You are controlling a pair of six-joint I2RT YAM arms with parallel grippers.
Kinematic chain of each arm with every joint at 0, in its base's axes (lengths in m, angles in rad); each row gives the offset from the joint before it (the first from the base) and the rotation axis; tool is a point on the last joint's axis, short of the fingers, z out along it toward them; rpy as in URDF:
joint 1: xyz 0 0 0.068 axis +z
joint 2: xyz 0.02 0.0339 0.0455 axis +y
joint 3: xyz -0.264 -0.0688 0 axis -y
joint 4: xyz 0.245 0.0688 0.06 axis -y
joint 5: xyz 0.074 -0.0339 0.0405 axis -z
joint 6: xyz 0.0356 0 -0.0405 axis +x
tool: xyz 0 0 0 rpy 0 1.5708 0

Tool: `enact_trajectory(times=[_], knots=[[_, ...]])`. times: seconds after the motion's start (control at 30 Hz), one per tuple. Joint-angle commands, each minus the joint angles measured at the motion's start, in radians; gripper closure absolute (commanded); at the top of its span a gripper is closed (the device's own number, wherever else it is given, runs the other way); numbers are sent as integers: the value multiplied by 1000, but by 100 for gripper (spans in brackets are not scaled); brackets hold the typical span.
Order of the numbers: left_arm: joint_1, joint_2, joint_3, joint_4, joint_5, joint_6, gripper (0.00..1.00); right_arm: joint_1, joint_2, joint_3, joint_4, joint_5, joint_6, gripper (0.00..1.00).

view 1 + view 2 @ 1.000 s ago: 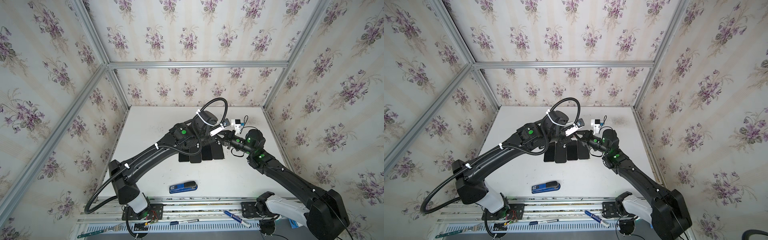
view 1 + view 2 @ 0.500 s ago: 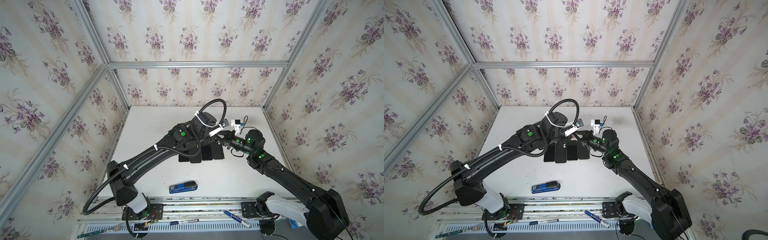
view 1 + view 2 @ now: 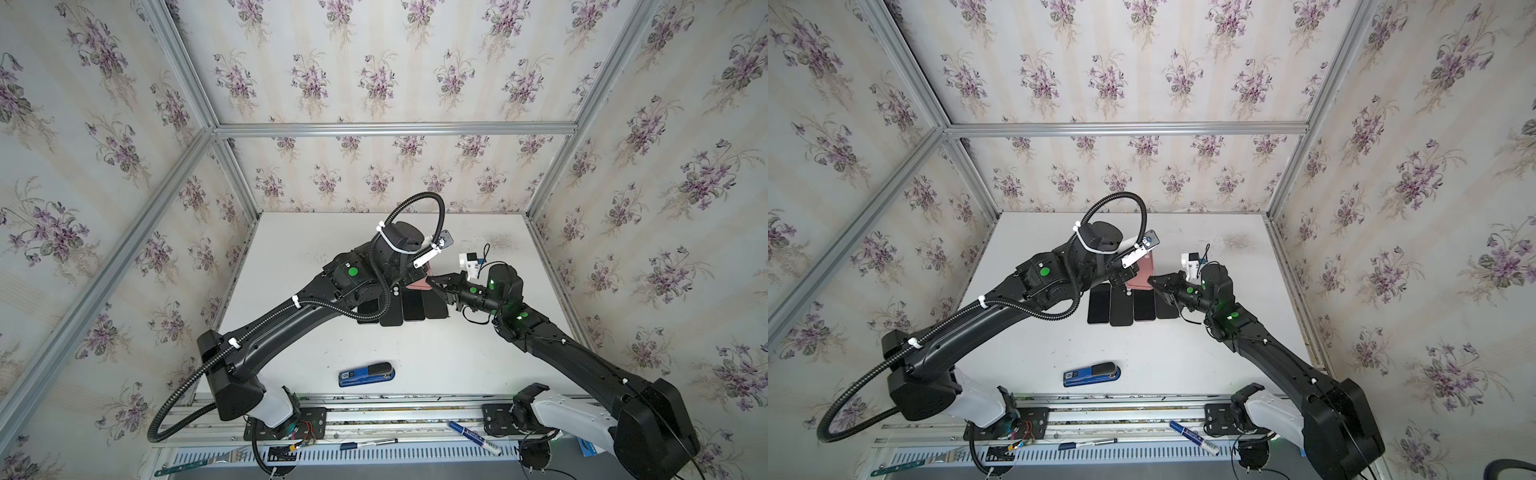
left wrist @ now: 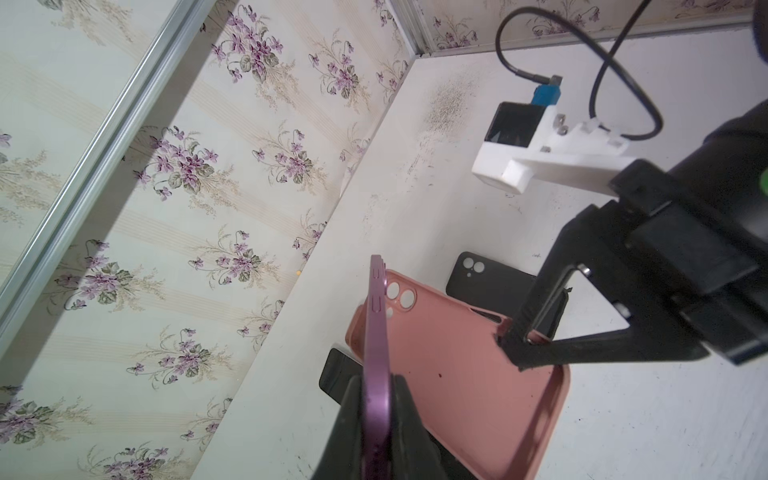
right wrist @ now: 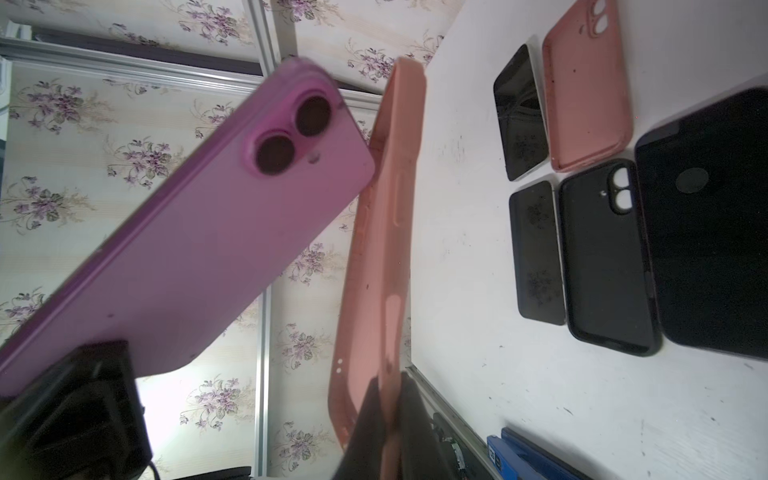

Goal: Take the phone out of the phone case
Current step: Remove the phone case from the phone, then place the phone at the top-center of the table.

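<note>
Right now the purple phone (image 4: 376, 353) stands edge-on in my left wrist view, its long axis running straight away from the left fingers (image 4: 349, 436). They are pressed together on its lower end, the end far from the lenses. The pink phone case (image 4: 457, 374) leans off to the right arm's side, hollow face toward the phone. The right fingers (image 4: 602, 349) pinch its side wall shut. Both are held up off the surface (image 3: 316, 249), above a row of dark phones and cases (image 3: 1133, 305).

From the right wrist, the phone's back (image 5: 199, 249) and the case (image 5: 382, 249) splay apart like a V. Only the phone's lens corner sits close against the case rim; I can't tell if they touch. I judge the phone essentially free, so the move turns on drawing the two arms apart, each toward its own side.
</note>
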Motion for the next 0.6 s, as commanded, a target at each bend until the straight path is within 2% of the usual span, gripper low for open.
enact_trajectory(times=[0.0, 0.17, 0.3, 0.57], knots=[[2, -17, -9, 80, -27, 20, 89, -16, -3, 6, -79, 13, -18, 100], [2, -22, -35, 99, -69, 41, 89, -86, 1, 19, -256, 12, -58, 100], [2, -15, -64, 119, -78, 58, 89, -161, 23, 90, -421, -3, -164, 100], [2, 121, -73, 150, -124, 83, 89, -284, 163, 256, -579, -76, -317, 100]])
